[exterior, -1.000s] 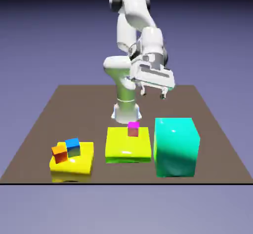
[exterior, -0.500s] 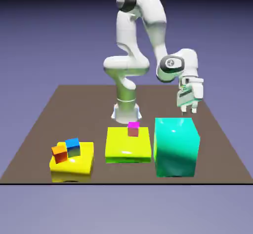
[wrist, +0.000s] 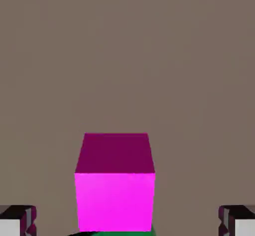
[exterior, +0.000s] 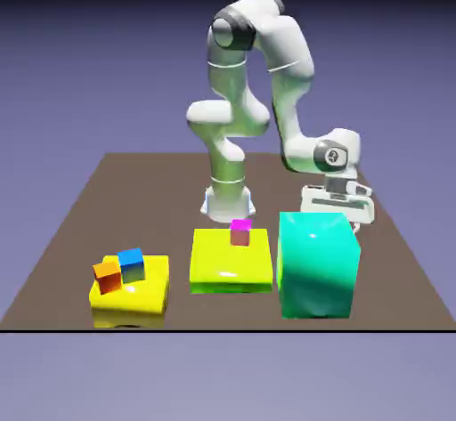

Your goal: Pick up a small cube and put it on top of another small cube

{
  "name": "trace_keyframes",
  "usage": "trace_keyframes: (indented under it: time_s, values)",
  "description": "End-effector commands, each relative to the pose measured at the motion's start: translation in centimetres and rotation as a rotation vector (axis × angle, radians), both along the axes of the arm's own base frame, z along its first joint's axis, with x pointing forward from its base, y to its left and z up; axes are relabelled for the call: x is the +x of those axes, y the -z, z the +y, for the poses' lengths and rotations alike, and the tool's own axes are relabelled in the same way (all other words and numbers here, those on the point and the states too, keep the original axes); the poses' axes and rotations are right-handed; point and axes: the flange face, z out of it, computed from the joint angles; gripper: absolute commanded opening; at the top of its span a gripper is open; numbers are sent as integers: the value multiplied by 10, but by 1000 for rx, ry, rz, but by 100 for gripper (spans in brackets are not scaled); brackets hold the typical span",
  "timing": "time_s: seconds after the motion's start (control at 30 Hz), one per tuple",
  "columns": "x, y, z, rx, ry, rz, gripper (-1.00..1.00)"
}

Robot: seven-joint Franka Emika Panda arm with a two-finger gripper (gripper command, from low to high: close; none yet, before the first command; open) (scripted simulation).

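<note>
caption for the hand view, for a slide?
Open gripper poised over a small magenta cube on the brown table, finger tips wide on either side.

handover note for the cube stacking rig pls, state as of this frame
Gripper: open, empty; its fingertips stand wide on either side of the small cube, which sits between them, not touching. In the exterior view the hand is low behind the big teal block, which hides that cube.
Other things: a magenta cube on the middle yellow pad; the orange cube and blue cube on the other yellow pad at the exterior view's left.
Done: hand lined up over the small cube.
Left: close, lift, carry, set it on another small cube, release.
</note>
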Motion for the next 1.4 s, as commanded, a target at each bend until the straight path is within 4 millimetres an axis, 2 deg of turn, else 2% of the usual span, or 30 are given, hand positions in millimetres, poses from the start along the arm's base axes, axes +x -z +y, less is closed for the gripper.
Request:
trace_keyframes:
  time_s: [0.0,0.2,0.23,0.27,0.47,0.53,0.57,0.6,0.77,0.97,1.07,1.23,1.37]
  values:
    - [3,7,0,1,0,1,0]
    - [16,59,-6,-1,0,-2,0]
    - [16,59,-6,-1,0,-2,-100]
    - [16,59,-6,-1,0,-2,-100]
    - [3,6,0,1,0,1,-100]
    - [-3,-6,0,-2,0,-2,-100]
    - [-3,-6,0,-2,0,-2,-100]
    - [7,-18,11,13,11,-19,-100]
    - [54,-71,40,61,164,-84,-100]
    - [93,-140,69,135,326,-119,-100]
    - [111,-158,59,150,494,-120,-100]
    - [140,-161,-6,145,938,-120,-100]
    - [150,-160,-56,141,1243,-121,-100]
